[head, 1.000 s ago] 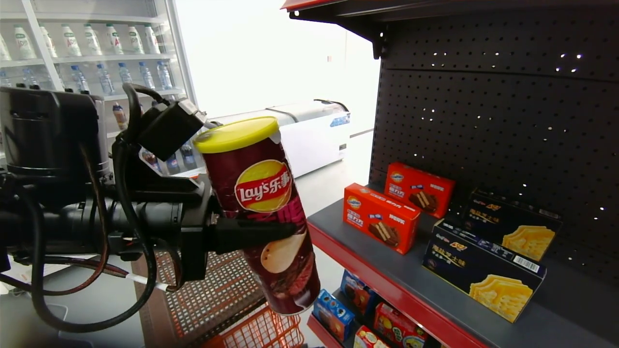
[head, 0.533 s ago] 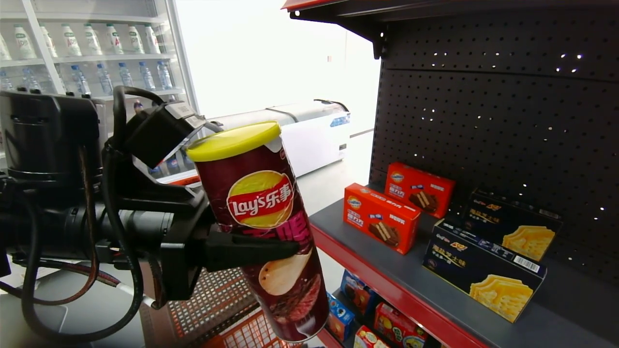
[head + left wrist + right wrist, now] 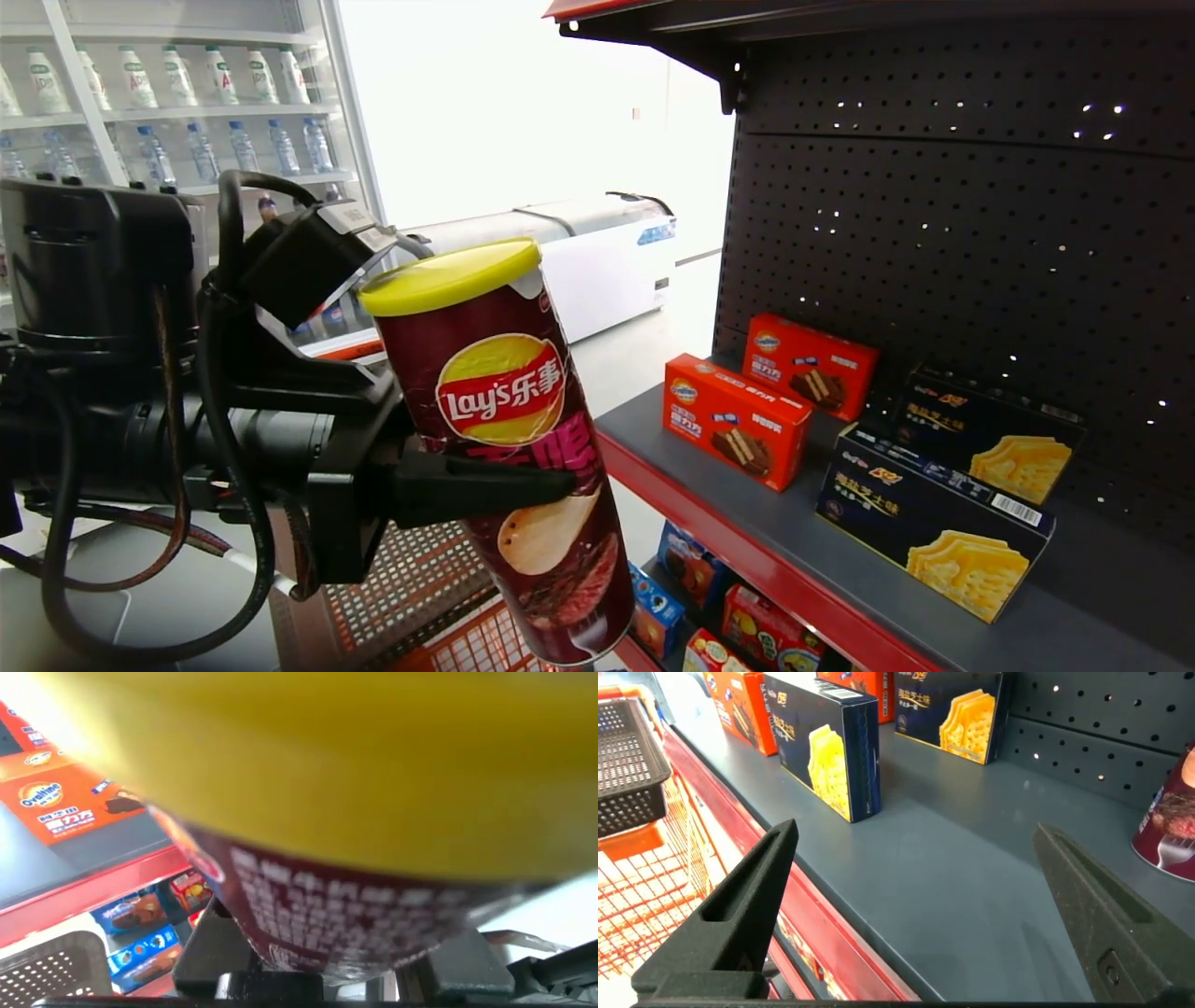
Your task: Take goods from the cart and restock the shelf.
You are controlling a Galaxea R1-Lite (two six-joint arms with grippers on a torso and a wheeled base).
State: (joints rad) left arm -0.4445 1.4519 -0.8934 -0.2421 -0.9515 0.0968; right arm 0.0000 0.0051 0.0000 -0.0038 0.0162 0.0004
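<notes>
chip can [image 3: 355, 924] blurred (lid especially), cart [image 3: 485, 644] mostly hidden

The right gripper [image 3: 915, 829] hangs above the grey shelf [image 3: 971, 896], its fingers wide apart. On the shelf stand a dark blue box [image 3: 827, 751], a second blue box [image 3: 951, 711] behind it, and a maroon can [image 3: 1172, 826].

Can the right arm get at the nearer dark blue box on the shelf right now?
Probably yes. The right gripper is open and empty, and the nearer dark blue box stands ahead of it with only bare shelf between them.
</notes>
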